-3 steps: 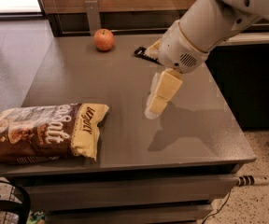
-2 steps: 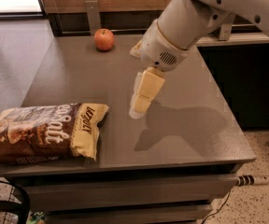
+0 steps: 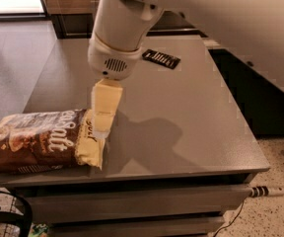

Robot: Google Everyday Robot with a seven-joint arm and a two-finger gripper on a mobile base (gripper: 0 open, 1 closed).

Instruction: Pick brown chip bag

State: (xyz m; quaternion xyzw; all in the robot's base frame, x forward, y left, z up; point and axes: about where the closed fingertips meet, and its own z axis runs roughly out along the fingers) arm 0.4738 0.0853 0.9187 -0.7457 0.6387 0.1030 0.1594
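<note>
Brown chip bag (image 3: 38,142) | on table (image 3: 191,127) | end effector (image 3: 101,128) over yellow end

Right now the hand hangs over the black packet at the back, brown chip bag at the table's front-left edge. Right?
Not quite. In the camera view the hand is over the pale yellow end of the brown chip bag, not the black packet, which lies apart at the back. The bag is at the front-left edge of the table.
</note>
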